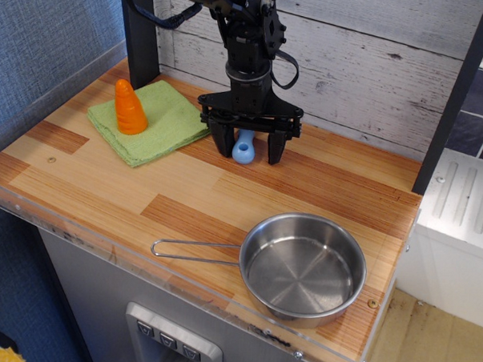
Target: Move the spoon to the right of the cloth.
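The spoon [244, 148] shows its light-blue handle on the wooden table, just right of the light-green cloth [158, 119]. Its grey bowl is hidden behind the gripper. My gripper [248, 148] points down over the spoon with its two black fingers spread apart, one on each side of the handle and not touching it. The fingertips reach down to the table. An orange toy carrot [129, 107] stands upright on the cloth's left part.
A steel pan [302, 268] with a long wire handle sits at the front right of the table [105, 191]. A white plank wall stands behind. A black post rises at the back left, another at the right edge.
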You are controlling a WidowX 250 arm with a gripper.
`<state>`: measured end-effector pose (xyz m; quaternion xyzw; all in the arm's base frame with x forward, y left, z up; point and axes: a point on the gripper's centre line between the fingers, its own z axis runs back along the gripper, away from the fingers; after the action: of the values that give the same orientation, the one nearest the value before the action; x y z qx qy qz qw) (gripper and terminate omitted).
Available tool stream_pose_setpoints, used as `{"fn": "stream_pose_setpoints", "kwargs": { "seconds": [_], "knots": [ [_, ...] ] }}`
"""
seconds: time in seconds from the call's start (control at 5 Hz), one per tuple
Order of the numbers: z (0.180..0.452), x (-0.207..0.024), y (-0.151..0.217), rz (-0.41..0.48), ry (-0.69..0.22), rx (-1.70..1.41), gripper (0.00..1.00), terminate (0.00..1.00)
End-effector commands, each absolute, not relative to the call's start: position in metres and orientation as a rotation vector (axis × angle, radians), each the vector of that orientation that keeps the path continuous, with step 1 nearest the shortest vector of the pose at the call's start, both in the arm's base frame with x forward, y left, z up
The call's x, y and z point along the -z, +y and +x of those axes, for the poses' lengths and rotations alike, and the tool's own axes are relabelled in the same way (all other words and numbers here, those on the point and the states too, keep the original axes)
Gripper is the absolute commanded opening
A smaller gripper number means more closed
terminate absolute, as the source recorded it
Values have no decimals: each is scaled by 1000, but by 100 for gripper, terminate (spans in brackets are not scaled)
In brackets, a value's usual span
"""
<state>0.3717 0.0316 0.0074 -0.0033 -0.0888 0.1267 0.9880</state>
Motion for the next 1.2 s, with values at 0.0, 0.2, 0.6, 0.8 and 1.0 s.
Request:
{"fn": "stream_pose_setpoints", "kwargs": {
  "seconds": [0.0, 0.2, 0.6, 0.8, 1.0],
  "knots": [
    [366, -33, 37, 42, -206, -269, 100, 0],
    [367, -56, 40, 57, -247, -275, 100, 0],
    [361, -92, 33, 52, -320, -251, 100, 0],
    [358, -106, 30, 28, -348, -212, 100, 0],
    [358, -106, 30, 28, -348, -212, 100, 0]
  ]
}}
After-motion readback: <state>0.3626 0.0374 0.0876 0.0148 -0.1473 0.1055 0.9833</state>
